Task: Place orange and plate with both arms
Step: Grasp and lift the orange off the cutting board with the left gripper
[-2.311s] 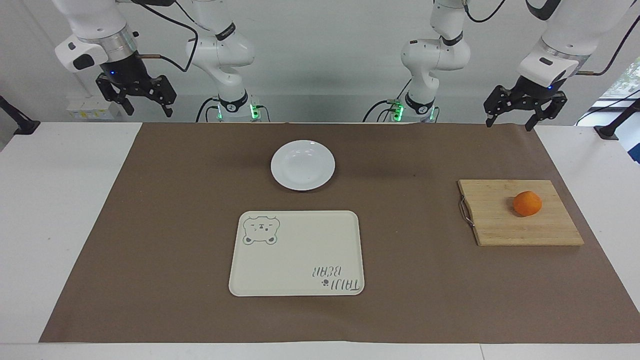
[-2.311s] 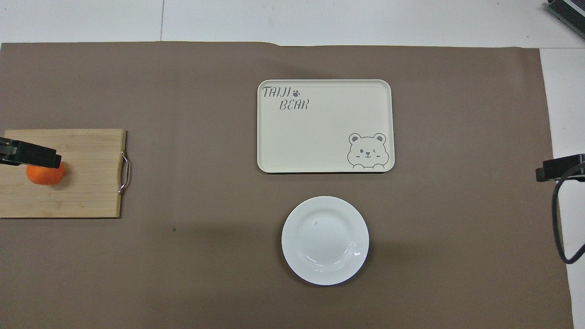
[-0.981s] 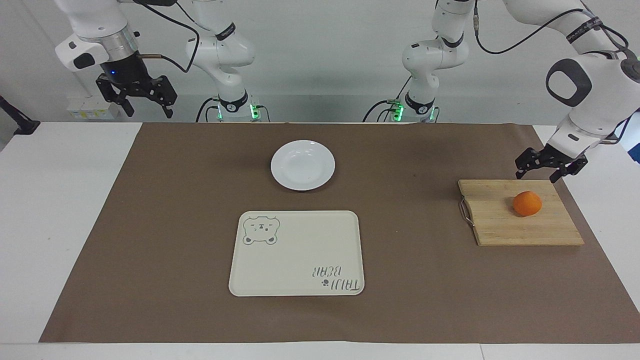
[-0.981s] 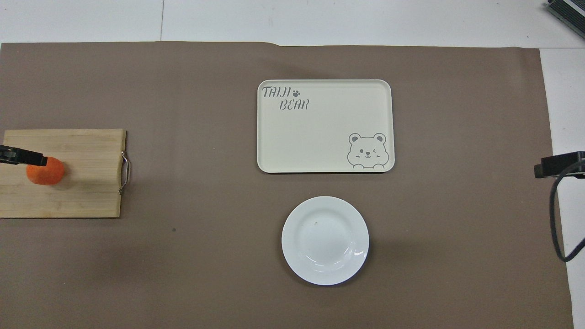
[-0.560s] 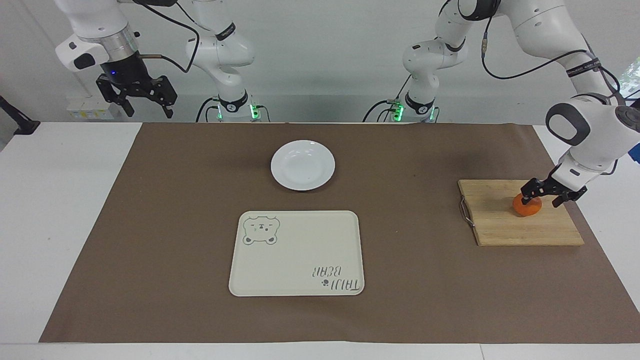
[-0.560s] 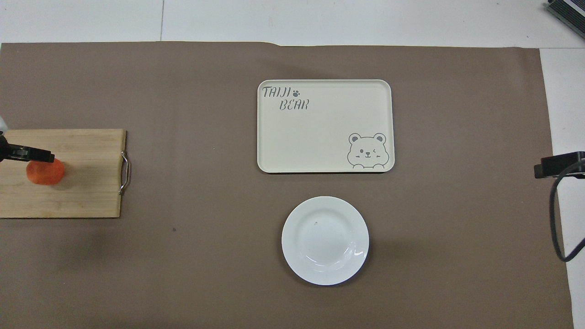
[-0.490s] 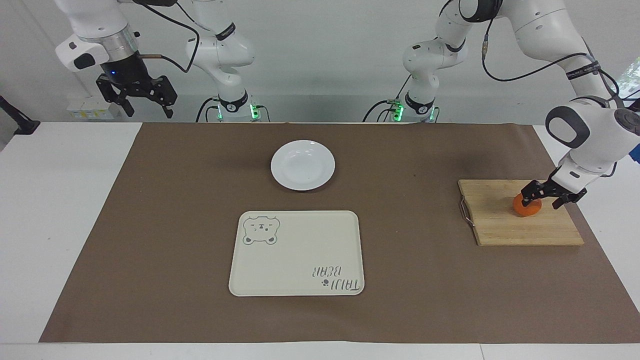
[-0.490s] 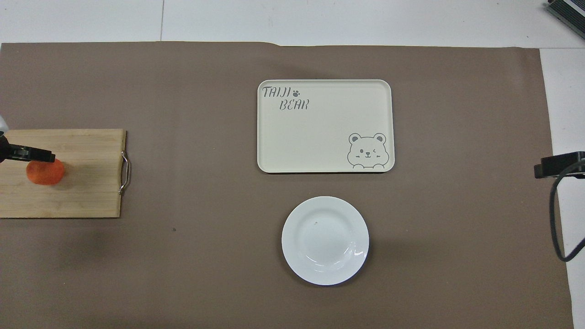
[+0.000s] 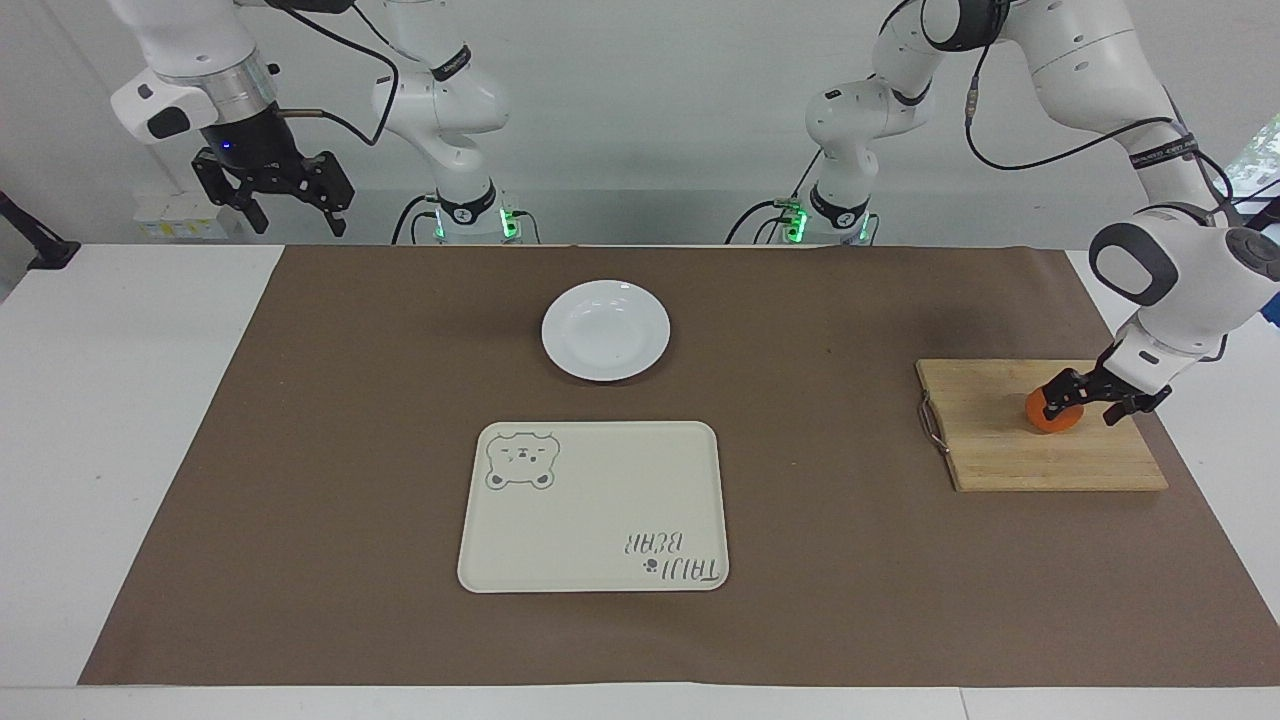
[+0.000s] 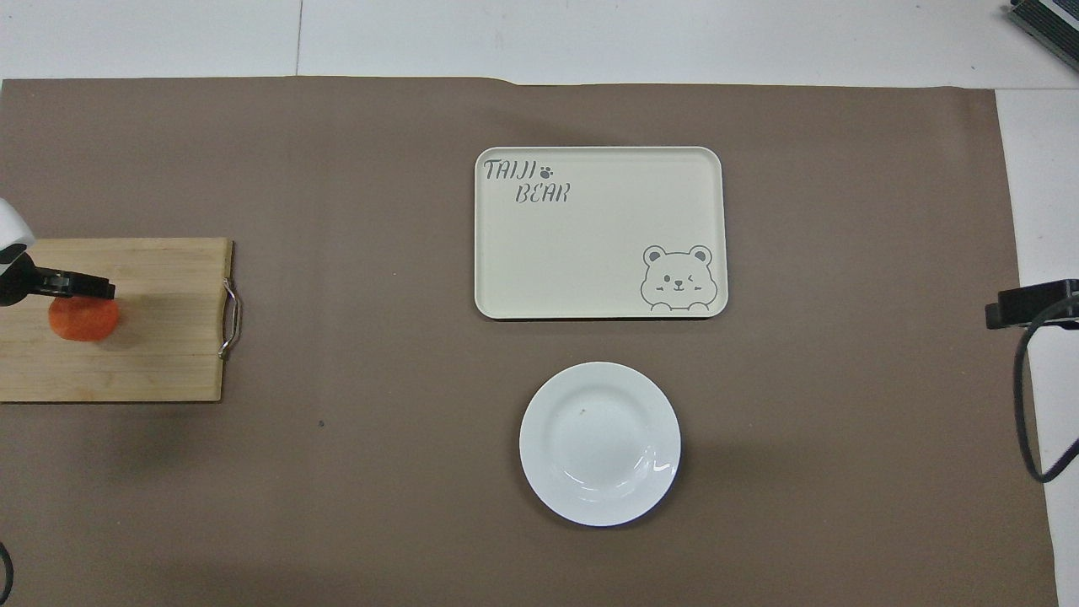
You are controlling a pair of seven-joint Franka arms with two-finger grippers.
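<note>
The orange [image 9: 1050, 420] rests on a wooden cutting board [image 9: 1000, 445] at the left arm's end of the table. My left gripper [image 9: 1085, 405] is down at the orange and open, one finger over the orange's top, the other beside it toward the table's end. In the overhead view one finger [image 10: 84, 287] covers the orange's [image 10: 83, 322] farther edge. The white plate [image 9: 605, 330] lies empty mid-table, near the robots, also in the overhead view [image 10: 599, 444]. My right gripper [image 9: 297, 218] waits open, raised over the right arm's end of the table.
A cream tray with a bear drawing [image 9: 593, 440] lies empty, farther from the robots than the plate, also in the overhead view [image 10: 598, 160]. The board [image 10: 152, 354] has a metal handle [image 9: 930, 420] toward the table's middle. A brown mat [image 9: 300, 450] covers the table.
My left arm has come down from high over the table's end to the orange on the board. The orange, plate and right arm have not moved.
</note>
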